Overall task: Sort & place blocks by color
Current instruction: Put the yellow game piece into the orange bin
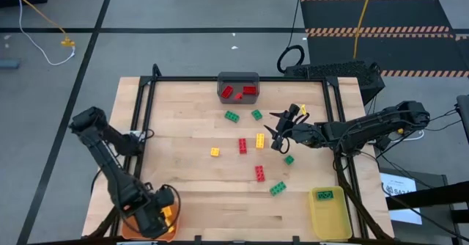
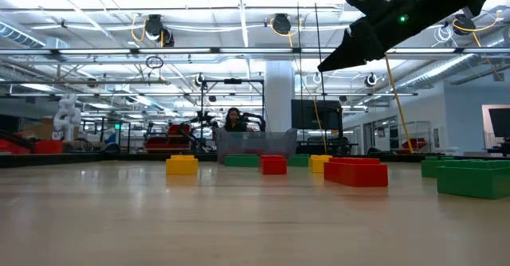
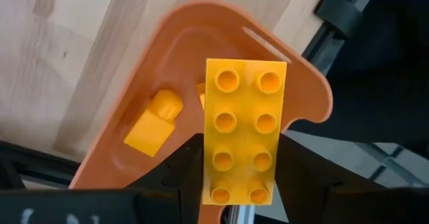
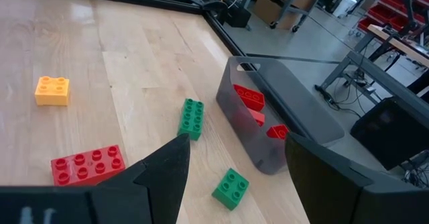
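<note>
One yellow brick [image 3: 242, 140] sat clamped in my left tool [image 3: 231, 177] above the orange bin [image 3: 201, 33], awaiting release; my right tool [image 4: 231, 167] hung open, empty.

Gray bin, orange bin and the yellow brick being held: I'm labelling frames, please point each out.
gray bin [image 1: 238, 77]: high view, bare rear rim.
orange bin [image 3: 175, 49]: left wrist view, inner wall.
yellow brick [image 3: 242, 137]: left wrist view, studded top.

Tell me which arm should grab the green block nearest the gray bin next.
The right arm. Its claw hangs open over the table's middle, close to that green block by the gray bin. The left claw is busy at the near corner, gripping a yellow block above the orange bin.
</note>
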Action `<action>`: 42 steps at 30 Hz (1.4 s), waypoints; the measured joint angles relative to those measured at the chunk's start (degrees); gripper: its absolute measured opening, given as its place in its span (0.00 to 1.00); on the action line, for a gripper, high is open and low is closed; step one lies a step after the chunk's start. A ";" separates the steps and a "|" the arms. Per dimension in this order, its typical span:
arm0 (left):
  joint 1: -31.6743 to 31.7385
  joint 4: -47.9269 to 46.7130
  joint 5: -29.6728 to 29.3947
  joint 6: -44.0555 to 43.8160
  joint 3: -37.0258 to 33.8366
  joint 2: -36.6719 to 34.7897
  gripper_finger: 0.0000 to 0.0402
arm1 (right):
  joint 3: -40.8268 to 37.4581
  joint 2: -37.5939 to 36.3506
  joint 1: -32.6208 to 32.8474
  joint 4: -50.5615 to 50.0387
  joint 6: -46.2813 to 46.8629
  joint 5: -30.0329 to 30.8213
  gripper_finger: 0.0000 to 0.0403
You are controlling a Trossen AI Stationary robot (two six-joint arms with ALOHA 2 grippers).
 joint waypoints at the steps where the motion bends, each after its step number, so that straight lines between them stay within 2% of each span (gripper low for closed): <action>1: -0.68 -0.01 -0.79 -0.35 0.00 0.00 0.38 | 0.00 0.00 0.00 0.00 0.00 0.00 0.58; 13: -1.82 -1.86 -2.20 -2.45 0.00 0.00 0.39 | 0.00 0.00 -0.01 0.02 0.02 0.00 0.58; 21: -1.32 -1.95 -2.25 -6.03 0.00 0.00 0.52 | 0.00 0.00 0.00 0.01 0.02 0.00 0.58; 28: -0.80 -2.03 -3.76 -4.56 0.00 0.00 0.59 | 0.00 0.00 -0.01 0.02 0.02 0.00 0.58; 36: 7.34 -6.99 -4.72 3.64 0.00 0.00 0.59 | 0.00 0.00 0.00 1.04 0.04 -0.02 0.58; 39: 12.16 -7.40 -5.48 9.10 0.00 0.00 0.59 | 0.00 0.00 0.00 1.07 0.04 -0.02 0.58; 42: 17.28 -6.28 -8.63 16.73 0.00 0.00 0.59 | 0.00 0.00 0.00 1.09 0.04 -0.02 0.58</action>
